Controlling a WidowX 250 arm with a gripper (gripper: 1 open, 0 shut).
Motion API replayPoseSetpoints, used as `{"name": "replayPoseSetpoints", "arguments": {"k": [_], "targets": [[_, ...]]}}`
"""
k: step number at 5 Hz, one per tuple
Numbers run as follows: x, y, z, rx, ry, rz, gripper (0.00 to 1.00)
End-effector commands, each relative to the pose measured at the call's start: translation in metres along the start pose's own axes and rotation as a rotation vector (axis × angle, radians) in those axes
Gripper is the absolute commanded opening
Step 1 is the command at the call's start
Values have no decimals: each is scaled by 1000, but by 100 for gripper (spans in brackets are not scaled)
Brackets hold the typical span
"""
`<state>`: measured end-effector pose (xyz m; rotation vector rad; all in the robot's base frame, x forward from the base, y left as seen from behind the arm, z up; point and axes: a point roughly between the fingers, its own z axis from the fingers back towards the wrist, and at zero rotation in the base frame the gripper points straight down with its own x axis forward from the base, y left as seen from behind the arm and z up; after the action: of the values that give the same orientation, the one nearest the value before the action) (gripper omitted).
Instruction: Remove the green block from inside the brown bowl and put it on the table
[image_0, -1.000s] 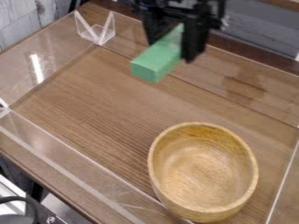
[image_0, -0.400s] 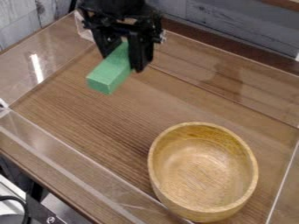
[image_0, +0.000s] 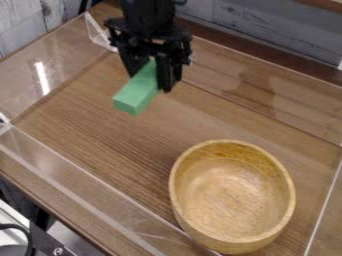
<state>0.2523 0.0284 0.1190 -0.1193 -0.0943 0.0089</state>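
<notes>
Gripper (image_0: 151, 72) is pointing straight down over the back left part of the table (image_0: 201, 120), its black fingers (image_0: 171, 70) pinching the upper end of the green block (image_0: 136, 92). One dark finger is showing on the block's right flank and another dark part is sitting at its top left, so the block is hanging between them with most of its length sticking out below. It is tilting, the lower end swinging down and to the left in the camera view, and whether that end is touching the wood or hanging just above it cannot be told. The block is looking like a plain bright green bar, elongated and flat-sided, with a lighter broad face turned to the camera and a darker narrow side, unmarked.

Well apart from it, near the front right corner, the brown bowl (image_0: 194, 170) is sitting upright: round, shallow, pale tan wood with a thick rim and visible grain rings inside. The tabletop is showing brown wood grain in horizontal streaks, and low clear acrylic walls (image_0: 80, 180) are bordering it on the left and front sides
</notes>
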Motion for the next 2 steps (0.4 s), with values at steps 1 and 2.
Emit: {"name": "replayPoseSetpoints", "arguments": {"k": [1, 2], "targets": [[10, -1, -2, 6, -58, -13, 0], [12, -4, -16, 5, -70, -25, 0]]}}
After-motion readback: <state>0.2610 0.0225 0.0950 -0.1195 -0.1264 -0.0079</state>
